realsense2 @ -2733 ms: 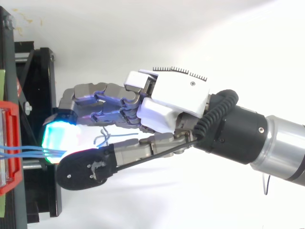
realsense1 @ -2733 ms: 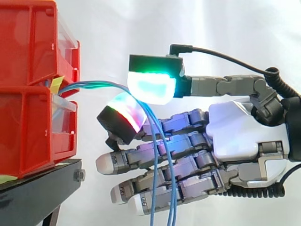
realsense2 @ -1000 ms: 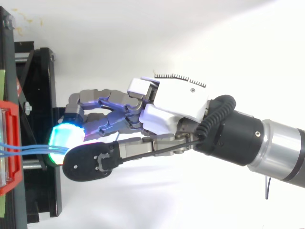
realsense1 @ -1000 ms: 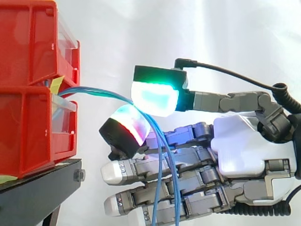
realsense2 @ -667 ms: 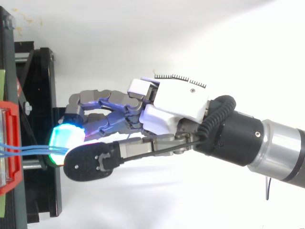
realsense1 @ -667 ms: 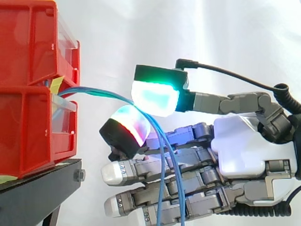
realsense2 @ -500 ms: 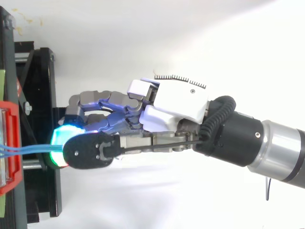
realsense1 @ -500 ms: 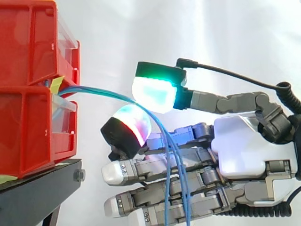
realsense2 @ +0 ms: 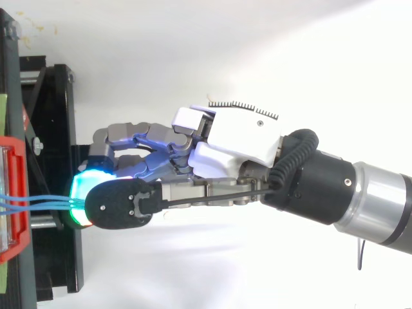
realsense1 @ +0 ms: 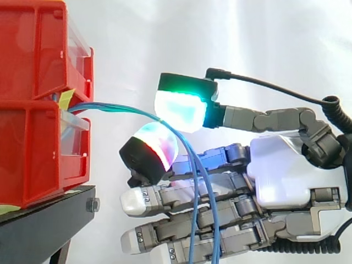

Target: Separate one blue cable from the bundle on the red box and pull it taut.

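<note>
A bundle of thin blue cables [realsense1: 115,108] leaves the gap between the stacked red boxes [realsense1: 33,148] and arcs right to my hand [realsense1: 280,170]. There the strands pass between a green-glowing thumb pad [realsense1: 180,110] above and a red-and-white glowing fingertip [realsense1: 151,147] below, which close on them. Past the pinch they drop in front of my lower, straight fingers [realsense1: 165,198] and run off the bottom edge. From above, the blue cables [realsense2: 38,203] reach from the red box [realsense2: 14,193] to the hand [realsense2: 238,132], the thumb lying over the glowing pad.
The red boxes rest on a black stand [realsense1: 44,220], seen from above as a black frame [realsense2: 58,103] at the left. A white curtain backs the work. The arm enters from the right.
The thumb has swung sideways over the glowing fingertip, closing the gap seen from above. The hanging strands have shifted slightly right across the fingers. The arm barely moved.
</note>
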Motion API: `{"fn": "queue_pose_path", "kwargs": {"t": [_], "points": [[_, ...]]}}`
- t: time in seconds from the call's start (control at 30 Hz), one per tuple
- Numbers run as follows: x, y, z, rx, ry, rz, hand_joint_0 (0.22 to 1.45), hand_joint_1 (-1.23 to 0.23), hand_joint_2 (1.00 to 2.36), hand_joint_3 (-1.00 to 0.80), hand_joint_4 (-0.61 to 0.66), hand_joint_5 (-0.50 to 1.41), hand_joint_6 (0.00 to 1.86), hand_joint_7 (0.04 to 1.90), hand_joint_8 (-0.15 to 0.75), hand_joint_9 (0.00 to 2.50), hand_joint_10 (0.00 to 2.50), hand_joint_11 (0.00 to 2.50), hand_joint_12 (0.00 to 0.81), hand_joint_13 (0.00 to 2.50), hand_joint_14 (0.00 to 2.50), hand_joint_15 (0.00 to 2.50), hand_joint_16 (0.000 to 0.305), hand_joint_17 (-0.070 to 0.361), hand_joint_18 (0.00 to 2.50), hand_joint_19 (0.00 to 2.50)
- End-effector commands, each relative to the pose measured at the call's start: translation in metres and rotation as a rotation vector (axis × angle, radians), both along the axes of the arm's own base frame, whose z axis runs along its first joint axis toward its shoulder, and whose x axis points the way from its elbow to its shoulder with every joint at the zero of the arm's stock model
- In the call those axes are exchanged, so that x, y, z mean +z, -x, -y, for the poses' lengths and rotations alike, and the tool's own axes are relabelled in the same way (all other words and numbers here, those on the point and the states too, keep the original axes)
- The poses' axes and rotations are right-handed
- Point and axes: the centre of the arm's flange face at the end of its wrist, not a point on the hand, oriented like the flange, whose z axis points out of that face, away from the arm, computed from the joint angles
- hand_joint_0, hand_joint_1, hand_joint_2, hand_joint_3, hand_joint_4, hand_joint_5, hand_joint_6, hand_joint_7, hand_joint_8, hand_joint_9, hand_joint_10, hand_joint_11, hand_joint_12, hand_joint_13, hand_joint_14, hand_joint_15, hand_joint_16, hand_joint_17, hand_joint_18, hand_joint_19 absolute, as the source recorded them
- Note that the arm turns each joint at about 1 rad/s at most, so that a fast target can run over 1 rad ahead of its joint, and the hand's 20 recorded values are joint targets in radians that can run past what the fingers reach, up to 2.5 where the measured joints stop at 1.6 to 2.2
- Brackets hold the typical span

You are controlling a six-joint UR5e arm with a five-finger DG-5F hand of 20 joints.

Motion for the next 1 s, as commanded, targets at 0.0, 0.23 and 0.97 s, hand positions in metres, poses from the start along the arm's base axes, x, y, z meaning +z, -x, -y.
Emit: {"fn": "queue_pose_path", "kwargs": {"t": [0.0, 0.23, 0.97], "points": [[0.0009, 0.0, 0.0002, 0.0, 0.001, 0.001, 0.62, -0.55, 1.01, -0.35, 0.26, -0.07, 0.5, 1.28, 0.31, 0.78, 0.01, 0.28, 0.342, 0.35, 0.0, 0.07, 0.047, 0.106, 0.33, 0.28], [0.0009, 0.0, -0.001, 0.001, 0.001, 0.001, 0.58, -0.46, 1.0, -0.48, 0.28, -0.07, 0.5, 1.25, 0.316, 0.79, 0.01, 0.29, 0.346, 0.35, 0.0, 0.07, 0.048, 0.107, 0.33, 0.27], [0.0012, -0.0005, -0.0011, 0.001, 0.0, 0.006, 0.55, -0.81, 1.0, -0.5, 0.22, -0.09, 0.5, 1.42, 0.325, 0.77, 0.01, 0.33, 0.36, 0.39, 0.0, 0.1, 0.049, 0.111, 0.41, 0.3]]}}
